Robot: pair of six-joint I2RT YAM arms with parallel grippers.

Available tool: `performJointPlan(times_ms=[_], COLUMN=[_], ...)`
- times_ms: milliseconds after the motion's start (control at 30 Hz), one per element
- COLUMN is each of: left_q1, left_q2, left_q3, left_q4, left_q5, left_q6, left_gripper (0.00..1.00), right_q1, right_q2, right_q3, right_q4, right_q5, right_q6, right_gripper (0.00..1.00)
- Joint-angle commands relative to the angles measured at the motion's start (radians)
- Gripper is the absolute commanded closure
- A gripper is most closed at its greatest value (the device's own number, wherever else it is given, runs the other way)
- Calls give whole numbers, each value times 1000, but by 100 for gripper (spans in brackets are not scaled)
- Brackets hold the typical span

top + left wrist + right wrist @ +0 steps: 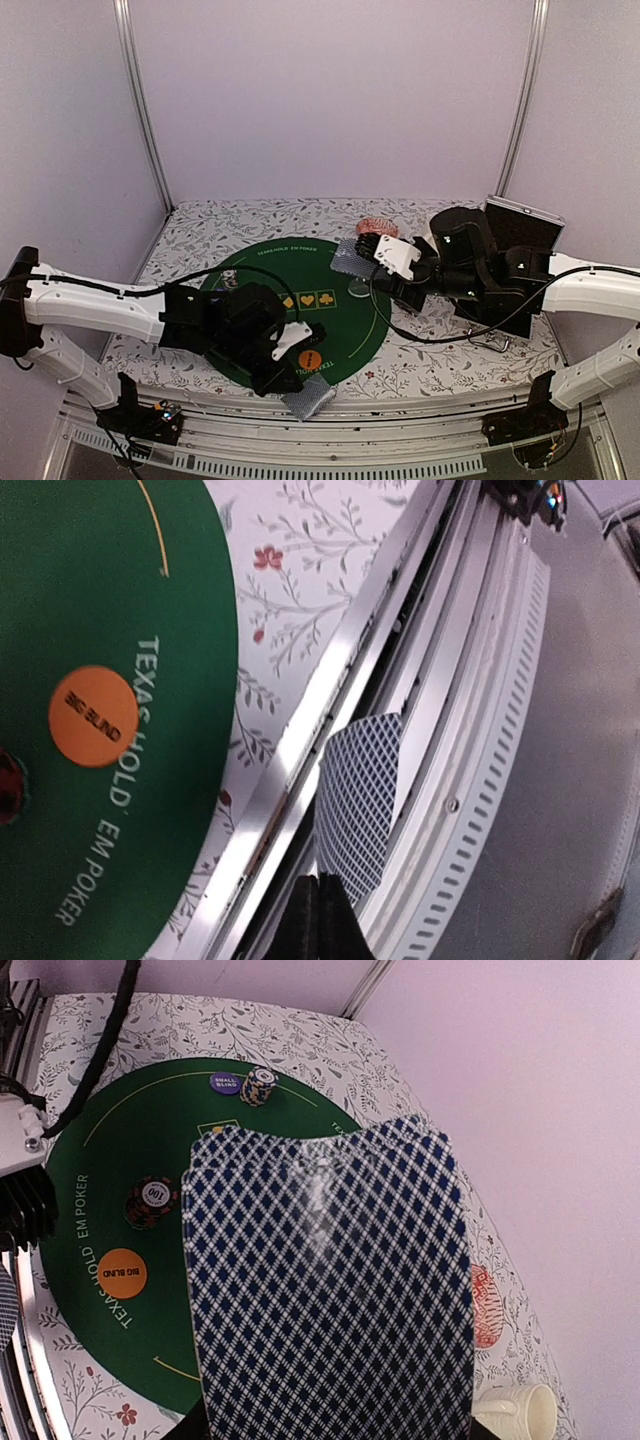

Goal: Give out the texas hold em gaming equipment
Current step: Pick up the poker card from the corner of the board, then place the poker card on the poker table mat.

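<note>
My right gripper (368,257) is raised over the back right of the green mat (235,285), shut on a stack of blue-backed playing cards (330,1290) that fills its wrist view. Over the near table edge, my left gripper (318,912) is shut, with a single card (358,798) pinched at its tips; the same card (308,398) hangs past the rail. On the mat lie the orange big-blind button (309,357), a pale-green button (358,291), a blue small-blind button (225,1082), a striped chip stack (259,1086) and a red-black chip stack (152,1202).
A pink-patterned bowl (376,226) and a cream mug (520,1412) stand behind the mat on the flowered cloth. An open black case (520,225) sits at the back right. The metal rail (300,750) runs along the near edge.
</note>
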Motion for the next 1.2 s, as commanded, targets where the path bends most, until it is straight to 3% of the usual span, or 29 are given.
performJointPlan(times_ms=[0,233,500,733,800,1000,1167], left_q1=[72,218,254,296,296,299,308], left_q2=[25,129,370,467,477,438,294], left_q3=[85,177,352,410,419,436,409], left_q4=[41,140,174,176,175,133,139], left_q5=[-75,-113,-102,-69,-66,-148,-172], left_q6=[15,-53,-22,15,24,66,100], left_gripper=[100,100,100,100,86,56,50], right_q1=[-26,-80,-94,-94,-95,-95,-95], right_q2=[-48,-84,-110,-129,-131,-121,-126], right_q3=[19,2,-7,-15,-16,-9,-6], right_q4=[-4,-37,-60,-76,-79,-91,-105], right_q5=[44,119,139,121,115,96,78], right_q6=[42,110,130,131,131,125,108], right_gripper=[55,56,56,56,56,56,56])
